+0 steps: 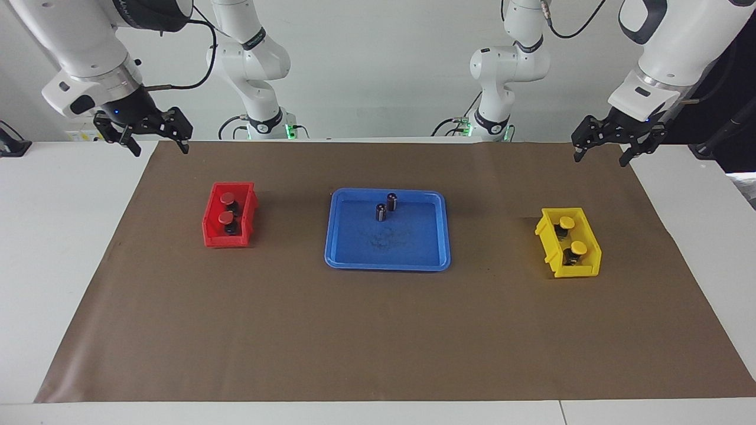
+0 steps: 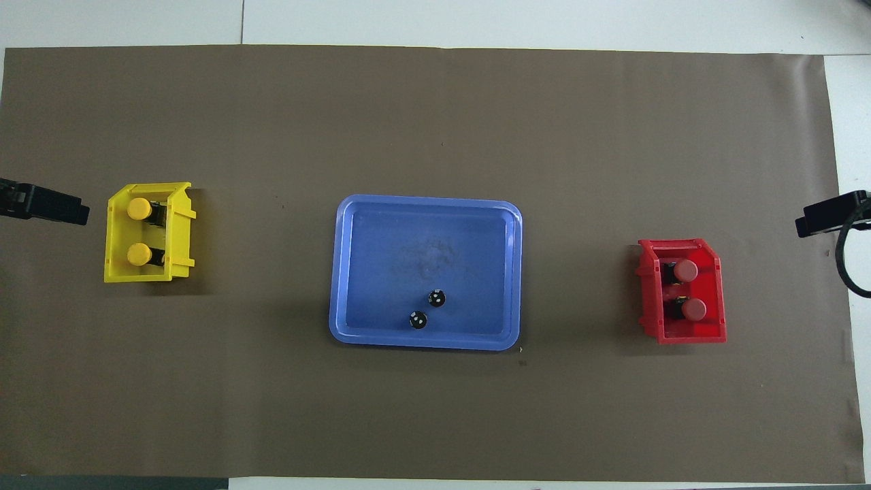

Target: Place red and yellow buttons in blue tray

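Observation:
Two red buttons (image 1: 226, 209) (image 2: 688, 289) sit in a small red bin (image 1: 227, 241) (image 2: 687, 333) toward the right arm's end of the table. Two yellow buttons (image 1: 572, 235) (image 2: 139, 231) sit in a small yellow bin (image 1: 576, 271) (image 2: 146, 275) toward the left arm's end. The blue tray (image 1: 387, 265) (image 2: 425, 342) lies between the bins. My right gripper (image 1: 160, 150) (image 2: 830, 214) hangs open and empty in the air by the mat's edge, at the red bin's end. My left gripper (image 1: 600, 159) (image 2: 41, 204) hangs open and empty at the yellow bin's end.
Two dark capless cylinders (image 1: 386, 206) (image 2: 427, 309) stand in the tray, in its part nearer to the robots. A brown mat (image 1: 378, 342) covers most of the white table.

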`<action>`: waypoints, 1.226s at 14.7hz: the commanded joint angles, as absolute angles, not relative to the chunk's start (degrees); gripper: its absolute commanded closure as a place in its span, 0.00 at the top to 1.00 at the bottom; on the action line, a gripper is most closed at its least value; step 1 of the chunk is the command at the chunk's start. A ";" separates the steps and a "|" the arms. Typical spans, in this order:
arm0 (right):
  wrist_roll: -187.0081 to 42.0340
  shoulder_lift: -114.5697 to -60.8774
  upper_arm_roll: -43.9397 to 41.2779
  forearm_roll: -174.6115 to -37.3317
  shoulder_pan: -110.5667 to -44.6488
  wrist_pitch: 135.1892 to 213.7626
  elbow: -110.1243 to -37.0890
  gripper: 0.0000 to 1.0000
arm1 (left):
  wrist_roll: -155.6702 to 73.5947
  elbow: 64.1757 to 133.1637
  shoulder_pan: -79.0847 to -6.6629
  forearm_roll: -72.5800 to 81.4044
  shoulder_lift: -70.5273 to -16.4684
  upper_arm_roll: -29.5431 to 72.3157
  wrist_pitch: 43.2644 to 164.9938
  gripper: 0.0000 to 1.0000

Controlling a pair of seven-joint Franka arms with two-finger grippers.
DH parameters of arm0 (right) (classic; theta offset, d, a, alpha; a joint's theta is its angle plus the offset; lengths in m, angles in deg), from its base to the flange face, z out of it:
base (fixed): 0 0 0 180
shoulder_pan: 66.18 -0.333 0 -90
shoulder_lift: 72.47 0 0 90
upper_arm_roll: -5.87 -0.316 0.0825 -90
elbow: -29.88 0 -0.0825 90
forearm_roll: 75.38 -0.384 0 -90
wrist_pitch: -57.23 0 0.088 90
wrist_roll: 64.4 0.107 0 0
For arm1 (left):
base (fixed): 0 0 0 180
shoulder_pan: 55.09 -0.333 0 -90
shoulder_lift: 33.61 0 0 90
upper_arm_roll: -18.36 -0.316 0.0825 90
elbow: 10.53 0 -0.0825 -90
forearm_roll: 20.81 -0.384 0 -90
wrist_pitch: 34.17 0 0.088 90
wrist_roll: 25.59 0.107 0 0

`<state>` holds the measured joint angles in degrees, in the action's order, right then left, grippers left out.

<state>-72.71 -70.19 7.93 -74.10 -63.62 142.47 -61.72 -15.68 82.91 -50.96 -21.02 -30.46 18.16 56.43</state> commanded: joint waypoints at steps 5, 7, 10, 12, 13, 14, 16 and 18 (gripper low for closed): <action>-72.31 -70.27 5.96 -74.68 -63.72 155.37 -73.19 0.80 | -15.31 84.66 -51.14 -22.22 -28.87 17.74 57.59 1.00; -71.96 -70.80 5.96 -77.39 -63.72 160.73 -78.20 0.77 | -15.31 84.40 -50.96 -22.22 -29.04 17.66 57.68 1.00; -71.96 -70.71 5.87 -77.93 -63.81 167.86 -84.97 0.76 | -15.40 84.48 -51.22 -22.13 -29.04 17.66 57.77 1.00; -71.96 -70.71 5.87 -77.93 -65.12 171.64 -89.01 0.72 | -15.31 84.48 -51.22 -22.22 -29.04 17.66 57.68 1.00; -71.96 -70.28 5.87 -77.93 -65.30 173.58 -90.77 0.70 | -15.31 84.48 -51.22 -22.22 -29.04 17.66 57.77 1.00; -72.05 -69.84 5.87 -77.93 -65.30 175.42 -92.71 0.70 | -15.31 84.48 -51.22 -22.22 -29.04 17.66 57.68 1.00; -72.48 -69.66 5.96 -77.93 -65.22 178.50 -96.05 0.70 | -15.31 84.74 -51.22 -22.22 -28.96 17.66 57.77 1.00; -72.49 -70.01 5.96 -77.84 -65.13 180.36 -97.38 0.70 | -15.31 84.92 -51.22 -22.22 -28.87 17.66 57.77 1.00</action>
